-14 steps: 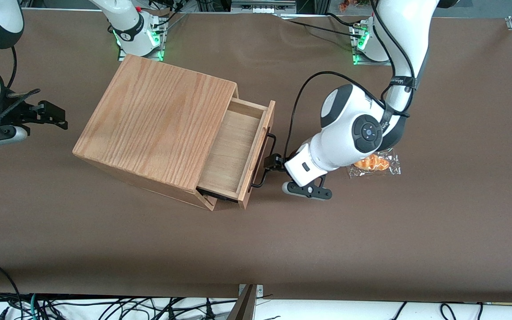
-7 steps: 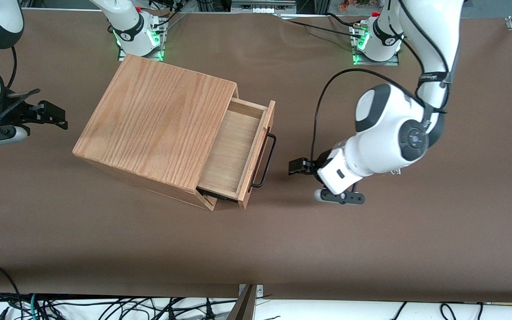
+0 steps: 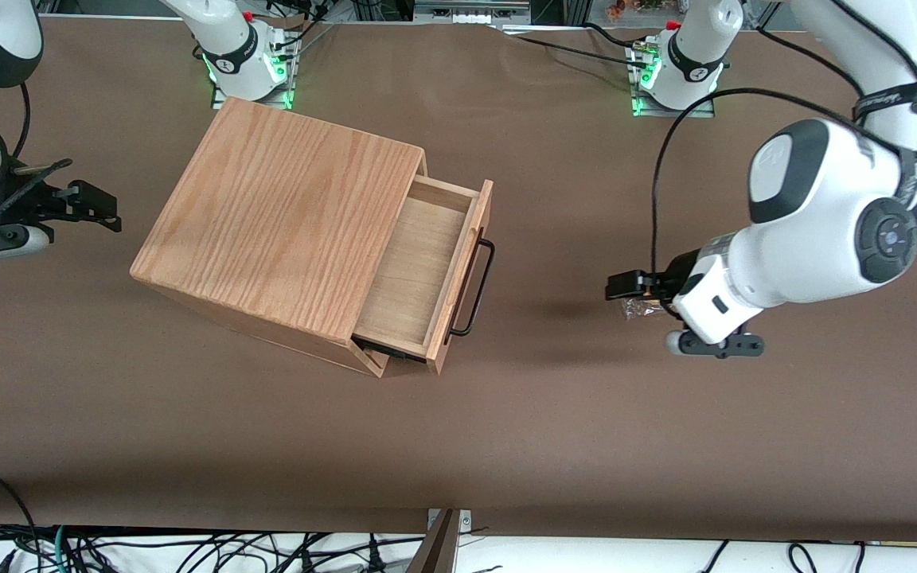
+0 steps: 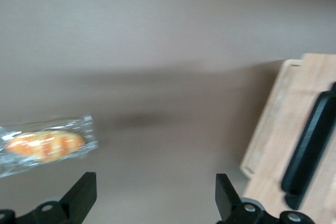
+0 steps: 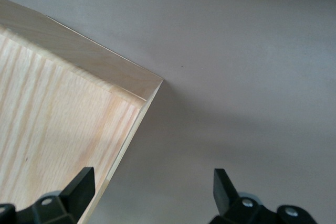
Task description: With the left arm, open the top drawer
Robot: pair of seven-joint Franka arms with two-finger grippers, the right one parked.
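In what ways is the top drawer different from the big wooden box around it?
The top drawer is shallow, pale inside and pulled out; the box is larger, reddish oak and closed on top. The drawer has a black handle; the box has none. Both are wood. The gripper hangs apart, toward the working arm's end, jaws open.

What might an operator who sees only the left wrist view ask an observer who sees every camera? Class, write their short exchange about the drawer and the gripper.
Operator: I see a wood front with a black bar. Is the drawer open?
Observer: Yes. The top drawer sticks partly out of its cabinet, and the part of its pale inside that shows is bare.
Operator: Where is my gripper relative to that cabinet?
Observer: The gripper is open, in front of the drawer and well apart from its handle, toward the working arm's end of the table.
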